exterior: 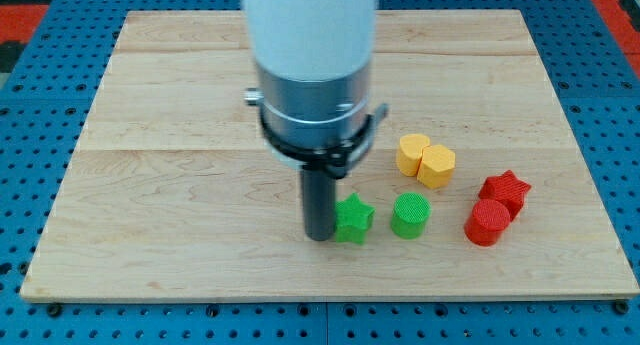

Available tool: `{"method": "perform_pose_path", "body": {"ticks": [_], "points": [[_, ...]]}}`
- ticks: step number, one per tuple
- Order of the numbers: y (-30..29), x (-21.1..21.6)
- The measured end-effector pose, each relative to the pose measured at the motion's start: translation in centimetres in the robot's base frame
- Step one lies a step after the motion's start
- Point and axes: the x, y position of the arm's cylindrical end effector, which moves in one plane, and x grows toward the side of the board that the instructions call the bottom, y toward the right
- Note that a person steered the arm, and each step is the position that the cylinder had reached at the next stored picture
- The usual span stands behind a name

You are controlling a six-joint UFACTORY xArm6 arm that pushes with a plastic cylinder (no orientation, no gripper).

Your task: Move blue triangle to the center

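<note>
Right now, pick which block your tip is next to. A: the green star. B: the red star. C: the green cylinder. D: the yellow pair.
A: my tip stands right against the left side of the green star; the green cylinder is further to the view's right, and the yellow blocks and red star lie beyond it.

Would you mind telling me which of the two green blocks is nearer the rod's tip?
The green star: it sits right beside my tip, on its right in the view. The green cylinder stands further right, apart from both.
</note>
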Motion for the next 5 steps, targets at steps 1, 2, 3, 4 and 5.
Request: {"method": "perform_pose_path", "body": {"ticks": [1, 2, 3, 4, 5], "points": [[1.9, 0.0], [-1.6, 0.1], [-9.5, -3.7], [-16.5, -9.6], [-21.2, -15.8]]}}
